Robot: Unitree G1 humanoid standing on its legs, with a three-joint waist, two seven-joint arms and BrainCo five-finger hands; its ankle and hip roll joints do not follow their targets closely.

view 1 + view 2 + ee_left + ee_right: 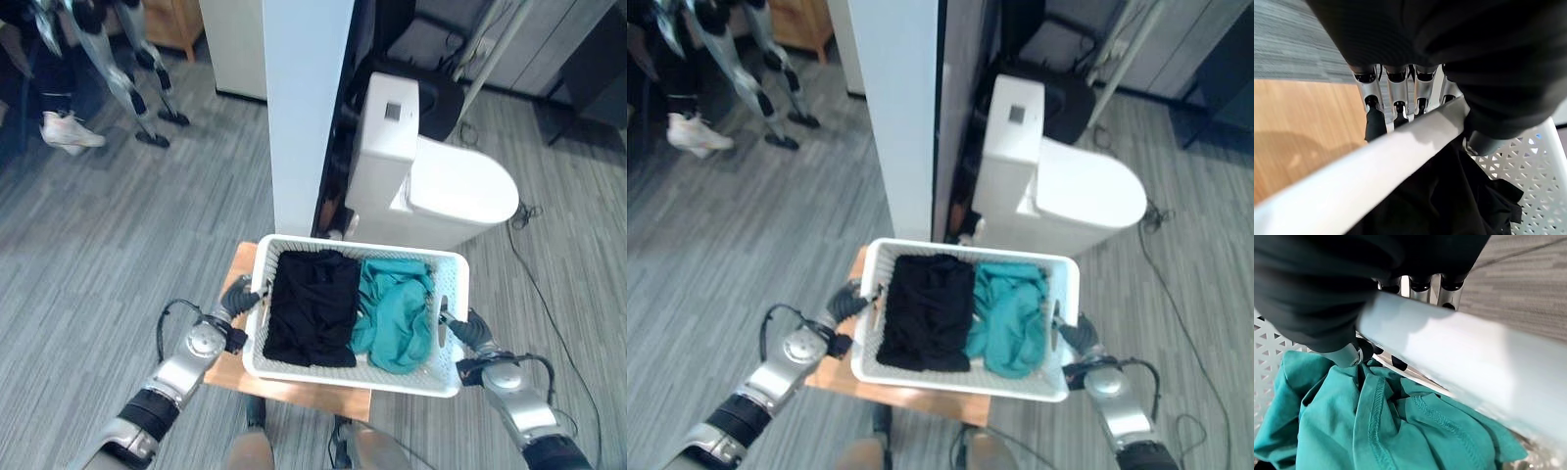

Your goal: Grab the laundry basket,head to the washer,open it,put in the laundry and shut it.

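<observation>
You've got the laundry basket between both hands — left hand and right hand each curled round its rim.

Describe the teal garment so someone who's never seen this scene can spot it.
Find the white toilet beside the tall white column; just in front of it a white perforated laundry basket sits on a small wooden table. The teal garment lies crumpled in the half by the right hand, beside a folded black garment.

Mock home test lab: toilet beside robot legs.
</observation>
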